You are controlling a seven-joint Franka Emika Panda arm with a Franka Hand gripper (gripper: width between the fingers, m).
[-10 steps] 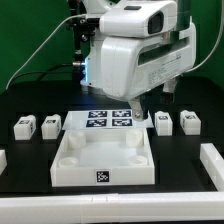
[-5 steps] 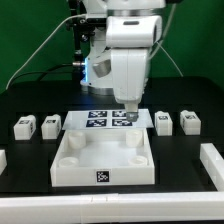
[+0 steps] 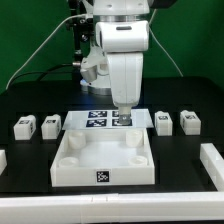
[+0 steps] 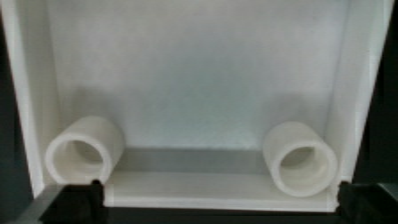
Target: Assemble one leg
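Observation:
Several small white legs with tags stand on the black table: two at the exterior view's left [image 3: 22,126] [image 3: 49,125] and two at its right [image 3: 164,122] [image 3: 188,121]. The large white tray [image 3: 75,168] lies in the middle front. My gripper [image 3: 123,113] hangs pointing down over the tray's far edge, near the marker board [image 3: 98,121], and holds nothing. In the wrist view my gripper [image 4: 222,205] is open, its dark fingertips [image 4: 71,203] wide apart above the tray floor [image 4: 196,90] and its two round sockets [image 4: 84,150] [image 4: 302,158]. No leg shows in the wrist view.
White bars lie at the table's front left [image 3: 3,160] and front right [image 3: 212,160]. A green backdrop and cables stand behind the arm's base [image 3: 92,70].
The arm's head has swung from the exterior view's right toward the middle and turned upright. The gripper now hangs over the tray's far edge. The legs and tray have not moved.

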